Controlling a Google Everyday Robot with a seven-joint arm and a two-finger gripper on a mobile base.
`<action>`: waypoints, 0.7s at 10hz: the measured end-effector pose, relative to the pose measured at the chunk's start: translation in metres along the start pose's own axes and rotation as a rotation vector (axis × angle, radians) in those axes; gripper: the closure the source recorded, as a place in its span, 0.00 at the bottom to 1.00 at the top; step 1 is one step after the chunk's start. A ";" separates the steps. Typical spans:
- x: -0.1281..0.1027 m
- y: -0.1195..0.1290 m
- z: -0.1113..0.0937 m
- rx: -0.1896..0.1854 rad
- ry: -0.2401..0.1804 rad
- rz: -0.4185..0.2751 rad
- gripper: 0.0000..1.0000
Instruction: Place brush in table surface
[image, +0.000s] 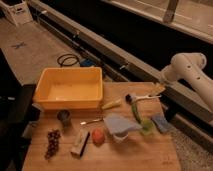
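The brush (138, 97) lies on the table surface (142, 152) near its far right edge, with the dark round head to the left and the thin whitish handle pointing right. My gripper (158, 89) is at the end of the white arm (186, 70), over the table's far right corner, in line with the outer end of the brush handle in the picture. I cannot tell whether it touches the handle.
A yellow plastic tub (70, 89) stands at the back left. A long green stick (135, 112), a blue-grey cloth (120, 125), a green sponge (146, 126), a blue pad (161, 122), an orange-red item (98, 136), a white-and-black block (80, 143), grapes (52, 143) and a dark cup (64, 116) lie around.
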 end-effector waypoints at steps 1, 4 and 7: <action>-0.002 -0.002 -0.002 0.009 0.005 -0.007 0.20; -0.031 0.004 0.007 0.002 0.041 -0.072 0.20; -0.033 0.018 0.050 -0.063 0.082 -0.125 0.20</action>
